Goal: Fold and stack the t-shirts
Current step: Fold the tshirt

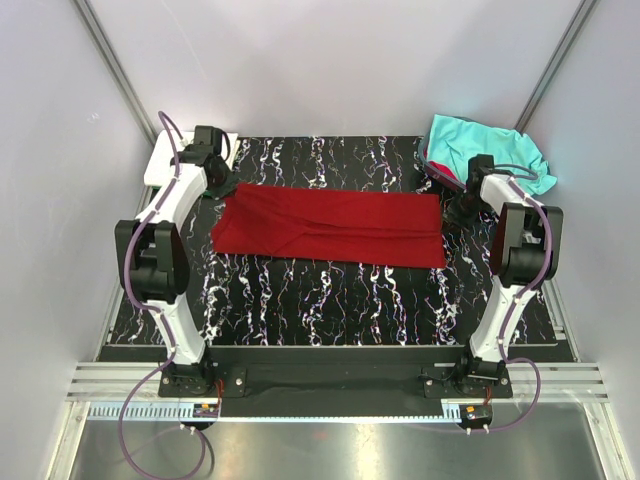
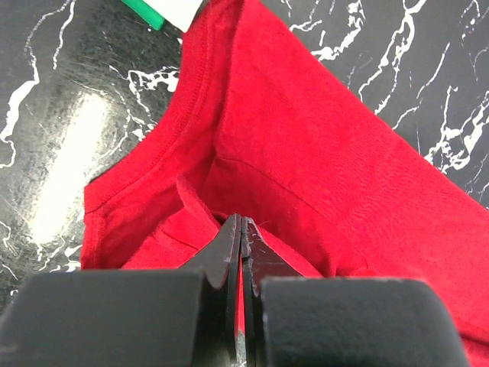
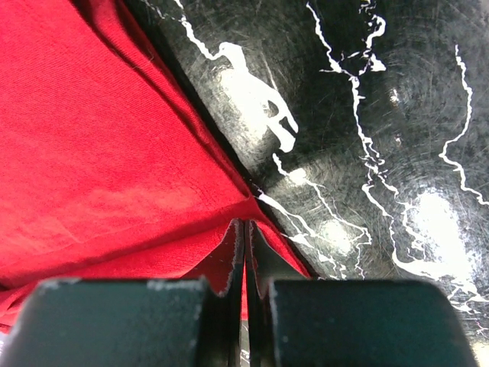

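Top view: A black mat (image 1: 330, 290) with white squiggly lines covers the table. Pale walls (image 1: 330, 60) stand close on three sides. The dark red t-shirt (image 1: 330, 225) lies flat across the middle of the frame, stretched long from left to right. Below it, the lower half of the mat is bare between the two arms. The turquoise t-shirt (image 1: 485, 150) sits crumpled at the upper right, hanging over the mat's corner by the wall. The white folded t-shirt (image 1: 160, 165) is at the upper left, partly behind the left arm. The left gripper (image 1: 222, 190) is at the red shirt's left end. The right gripper (image 1: 455, 215) is at its right end.

Left wrist view: The two fingers are pressed together and pinch a bit of red cloth. The shirt's stitched edge curves from the top middle down to the left. Shiny bare mat shows at the left and the upper right. Something white and green peeks in at the top edge, just beside the red one.

Right wrist view: These fingers are squeezed together too, with red cloth between them. Red fills the left side. The shirt's edge slants down to the fingers. Bare mat fills the right side.
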You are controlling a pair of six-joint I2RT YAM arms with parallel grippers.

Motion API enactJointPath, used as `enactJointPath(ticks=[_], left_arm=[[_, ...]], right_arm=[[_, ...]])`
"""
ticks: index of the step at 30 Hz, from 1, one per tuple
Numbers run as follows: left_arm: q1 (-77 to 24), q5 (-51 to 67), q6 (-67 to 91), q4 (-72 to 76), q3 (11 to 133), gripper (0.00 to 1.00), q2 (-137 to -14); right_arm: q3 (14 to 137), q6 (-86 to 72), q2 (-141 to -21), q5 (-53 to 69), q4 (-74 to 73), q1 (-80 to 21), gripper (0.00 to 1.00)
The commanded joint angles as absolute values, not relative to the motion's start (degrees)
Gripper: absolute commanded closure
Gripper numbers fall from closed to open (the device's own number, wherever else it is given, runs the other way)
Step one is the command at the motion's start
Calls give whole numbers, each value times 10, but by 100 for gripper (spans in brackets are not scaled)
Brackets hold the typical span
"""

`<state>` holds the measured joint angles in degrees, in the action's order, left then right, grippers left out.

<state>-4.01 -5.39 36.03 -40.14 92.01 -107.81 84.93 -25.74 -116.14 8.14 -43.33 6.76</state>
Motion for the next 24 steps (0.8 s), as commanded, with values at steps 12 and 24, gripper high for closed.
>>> enactJointPath(ticks=[12,24], left_arm=[[-21,-18,352,-369,980,100,-1116],[-22,-32,300,-370,943,67,-1027]], right_arm=[[876,-264,-1181,70,-432,70,95],[904,-243,-1082,61,-483,36,67]])
